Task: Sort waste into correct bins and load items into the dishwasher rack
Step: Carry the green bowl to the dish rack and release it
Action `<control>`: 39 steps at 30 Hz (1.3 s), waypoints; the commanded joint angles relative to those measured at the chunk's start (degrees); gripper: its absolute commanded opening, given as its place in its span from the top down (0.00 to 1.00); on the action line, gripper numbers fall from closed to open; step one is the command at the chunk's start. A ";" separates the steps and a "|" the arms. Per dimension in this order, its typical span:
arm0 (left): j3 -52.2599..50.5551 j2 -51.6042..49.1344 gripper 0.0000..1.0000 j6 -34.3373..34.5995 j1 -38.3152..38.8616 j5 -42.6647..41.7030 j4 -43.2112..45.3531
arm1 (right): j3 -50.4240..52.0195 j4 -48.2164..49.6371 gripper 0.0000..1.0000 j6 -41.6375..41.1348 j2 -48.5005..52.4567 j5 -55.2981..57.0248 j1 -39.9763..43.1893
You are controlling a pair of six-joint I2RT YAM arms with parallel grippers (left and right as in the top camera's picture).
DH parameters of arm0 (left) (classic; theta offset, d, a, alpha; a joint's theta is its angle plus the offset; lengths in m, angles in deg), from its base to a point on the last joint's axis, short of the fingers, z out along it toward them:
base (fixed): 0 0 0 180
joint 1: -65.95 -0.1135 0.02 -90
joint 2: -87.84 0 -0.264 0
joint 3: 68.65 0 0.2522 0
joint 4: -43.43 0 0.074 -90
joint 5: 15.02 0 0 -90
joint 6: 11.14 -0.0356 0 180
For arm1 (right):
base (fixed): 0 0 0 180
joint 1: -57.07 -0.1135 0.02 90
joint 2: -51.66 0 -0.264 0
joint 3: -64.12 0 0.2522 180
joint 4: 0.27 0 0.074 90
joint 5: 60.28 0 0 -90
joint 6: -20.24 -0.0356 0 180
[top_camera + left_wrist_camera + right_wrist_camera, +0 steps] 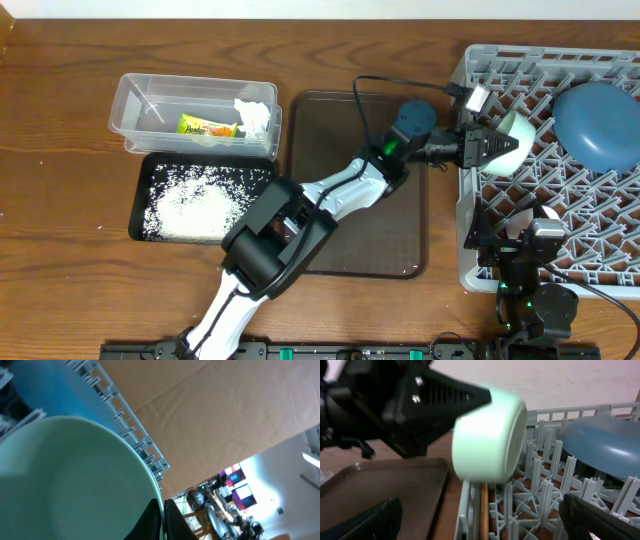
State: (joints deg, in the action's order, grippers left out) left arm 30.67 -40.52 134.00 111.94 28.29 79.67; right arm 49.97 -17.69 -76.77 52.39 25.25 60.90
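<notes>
My left gripper (492,148) is shut on the rim of the pale green-white bowl (516,140), holding it on its side over the left edge of the grey dishwasher rack (560,70). The bowl fills the left wrist view (75,480) and shows in the right wrist view (490,440). The large blue bowl (598,122) lies upside down in the rack. The wooden table shows through a gap along the rack's left wall. My right gripper (535,222) is open and empty over the rack's front. The wrapper (208,126) and tissue (256,116) lie in the clear tub (135,100). Rice grains (195,200) lie in the black tray (145,170).
The brown serving tray (400,240) lies between the black tray and the rack, under my left arm. A few stray grains lie on the wooden table left of the black tray. The table's back edge meets a white wall.
</notes>
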 commanded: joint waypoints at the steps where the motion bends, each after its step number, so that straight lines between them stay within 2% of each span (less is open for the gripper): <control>1: 1.60 -0.90 0.94 2.69 0.28 1.40 0.92 | 0.07 -0.22 0.01 -0.46 -0.20 -0.07 0.37; 4: 1.60 -0.90 0.93 3.32 0.26 1.57 0.90 | 0.07 -0.22 0.01 -0.46 -0.20 -0.07 0.37; 8: 1.57 -0.90 0.85 3.50 -0.52 2.71 -0.66 | 0.07 -0.22 0.01 -0.46 -0.20 -0.07 0.37; 18: 1.57 -0.90 0.83 4.15 -5.88 2.16 -5.20 | 0.07 -0.22 0.01 -0.46 -0.20 -0.07 0.37; 20: 1.57 -0.90 0.72 4.13 -6.64 2.16 -6.29 | 0.07 -0.22 0.01 -0.46 -0.20 -0.07 0.37; 28: 1.57 -0.90 0.61 2.43 -7.26 1.51 -12.79 | 0.07 -0.22 0.01 -0.46 -0.20 -0.07 0.37; 29: 1.57 -0.90 0.52 1.40 -7.26 0.90 -13.22 | 0.07 -0.22 0.01 -0.46 -0.20 -0.07 0.37; 33: 1.57 -0.90 0.33 -0.24 -7.72 -0.31 -13.86 | 0.07 -0.22 0.01 -0.46 -0.20 -0.07 0.37; 35: 1.57 -0.90 0.27 -0.24 -8.20 -0.63 -13.97 | 0.07 -0.22 0.01 -0.46 -0.20 -0.07 0.37; 39: 1.57 -0.90 0.20 -0.22 -9.64 -1.57 -13.97 | 0.07 -0.22 0.01 -0.46 -0.20 -0.07 0.37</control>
State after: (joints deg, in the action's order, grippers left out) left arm 31.06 -41.17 134.85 103.81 28.22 65.59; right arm 49.97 -17.69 -76.77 52.39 25.25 60.90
